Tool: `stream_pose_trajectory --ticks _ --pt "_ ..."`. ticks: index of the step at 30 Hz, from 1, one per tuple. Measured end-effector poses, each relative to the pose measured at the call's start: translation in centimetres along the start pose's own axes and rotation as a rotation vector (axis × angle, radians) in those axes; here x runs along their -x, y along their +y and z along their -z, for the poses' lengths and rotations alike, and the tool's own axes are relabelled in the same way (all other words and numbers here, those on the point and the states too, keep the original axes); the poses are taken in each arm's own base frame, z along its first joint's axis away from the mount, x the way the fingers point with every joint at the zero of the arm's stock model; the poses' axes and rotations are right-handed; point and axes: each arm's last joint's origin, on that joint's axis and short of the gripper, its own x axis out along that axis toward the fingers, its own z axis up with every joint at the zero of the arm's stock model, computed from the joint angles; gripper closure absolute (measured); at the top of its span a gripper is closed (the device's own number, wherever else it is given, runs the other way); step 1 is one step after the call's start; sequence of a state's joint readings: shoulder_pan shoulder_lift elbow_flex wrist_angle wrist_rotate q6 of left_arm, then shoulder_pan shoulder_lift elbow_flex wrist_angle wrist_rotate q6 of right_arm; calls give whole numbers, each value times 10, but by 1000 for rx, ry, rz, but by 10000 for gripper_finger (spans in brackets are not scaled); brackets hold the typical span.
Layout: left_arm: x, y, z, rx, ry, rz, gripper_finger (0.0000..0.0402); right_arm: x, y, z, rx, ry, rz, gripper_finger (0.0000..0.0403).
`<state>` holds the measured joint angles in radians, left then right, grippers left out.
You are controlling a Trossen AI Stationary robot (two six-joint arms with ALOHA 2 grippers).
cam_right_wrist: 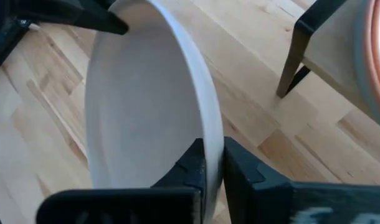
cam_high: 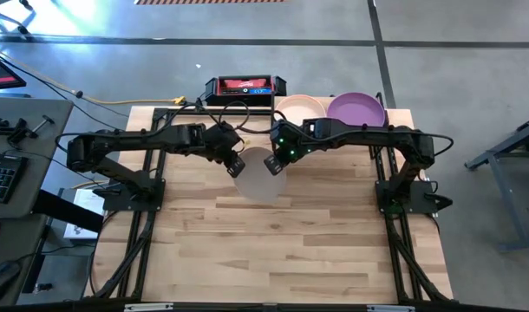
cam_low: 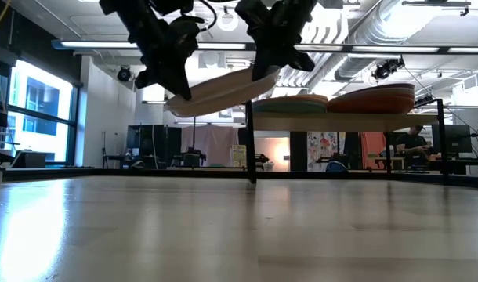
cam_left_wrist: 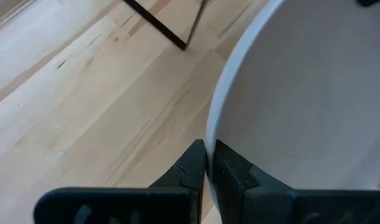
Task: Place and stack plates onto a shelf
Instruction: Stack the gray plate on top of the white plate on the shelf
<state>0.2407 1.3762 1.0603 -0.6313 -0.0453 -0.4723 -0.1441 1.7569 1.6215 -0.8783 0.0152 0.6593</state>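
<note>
While airborne, cream plate (cam_high: 262, 176) sits pinched between both jaws.

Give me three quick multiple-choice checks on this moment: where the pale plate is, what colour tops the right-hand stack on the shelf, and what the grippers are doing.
1. Where is the round cream plate?
A. Flat on the wooden tabletop
B. In the air, just in front of the small light-wood shelf
C. On top of a stack

2. Seen from above, the right stack's top plate is:
A. Teal
B. Black
C. Purple

3. How is the cream plate held?
A. By neither gripper
B. By both, at opposite rims
C. Only by the left gripper

Key: 1 B, the low view shows it tilted above the table. 2 C, the matte purple plate lies on top. 3 B, the left gripper and the right gripper each pinch its rim.
</note>
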Motion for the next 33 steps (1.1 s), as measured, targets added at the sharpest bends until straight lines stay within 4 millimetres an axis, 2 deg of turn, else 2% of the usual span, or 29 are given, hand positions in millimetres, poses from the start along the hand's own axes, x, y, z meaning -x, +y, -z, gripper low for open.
stream_pose_trajectory --ticks 9,15,19,28,33 --pt "0 0 0 -11 6 16 364 0 0 0 -13 5 -8 399" --pt "0 -1 0 -29 17 39 334 0 0 1 -12 18 -6 400" --pt "1 -1 0 25 23 50 316 0 -1 2 -3 28 1 401" --pt "16 -8 -15 10 -18 125 306 2 -5 0 2 29 7 402" --pt "25 -10 -20 -28 -11 128 307 13 -13 -1 6 35 25 402"
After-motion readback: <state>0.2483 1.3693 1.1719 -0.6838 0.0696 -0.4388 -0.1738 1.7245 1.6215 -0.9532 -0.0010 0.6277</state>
